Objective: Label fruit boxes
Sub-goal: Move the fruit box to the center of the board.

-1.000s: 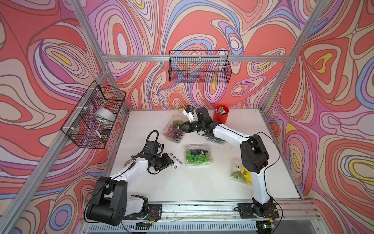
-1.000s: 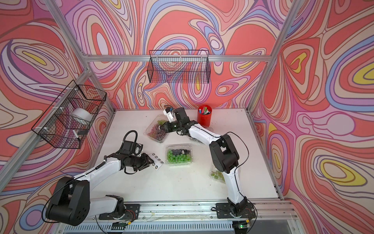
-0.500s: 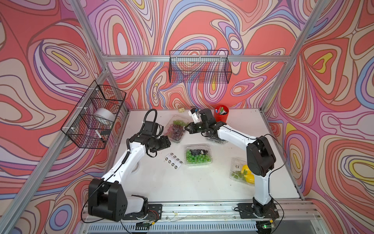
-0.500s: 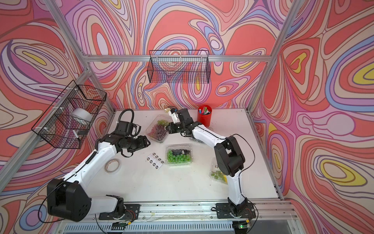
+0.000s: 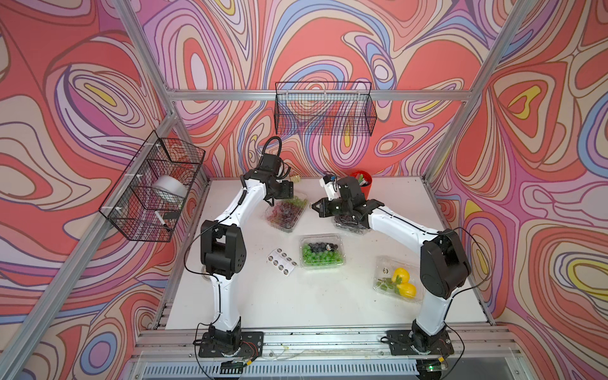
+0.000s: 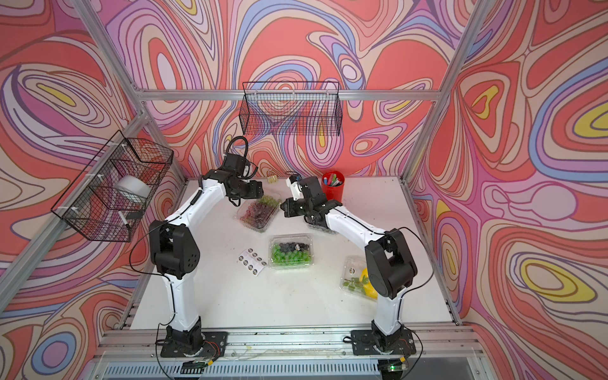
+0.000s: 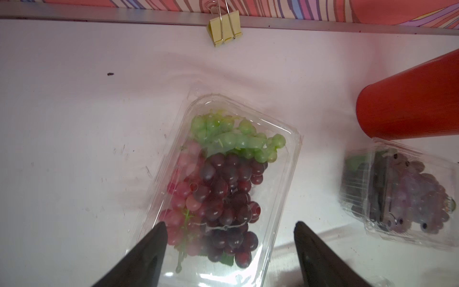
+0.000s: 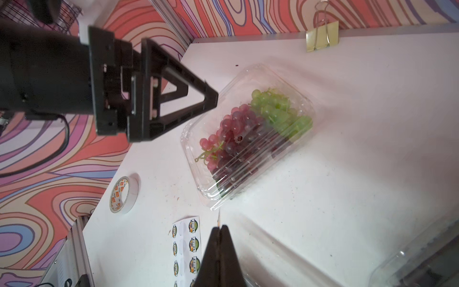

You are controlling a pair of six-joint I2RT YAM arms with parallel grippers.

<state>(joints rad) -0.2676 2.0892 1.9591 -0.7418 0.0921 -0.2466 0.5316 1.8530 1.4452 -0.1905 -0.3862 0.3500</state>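
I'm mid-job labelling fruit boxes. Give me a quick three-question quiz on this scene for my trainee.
1. True or false: the left gripper is shut.
2. The box below it holds: A lemons; B red and green grapes; C only dark grapes.
3. How many fruit boxes stand on the table?
Key: 1 false, its jaws stand wide apart; 2 B; 3 four.
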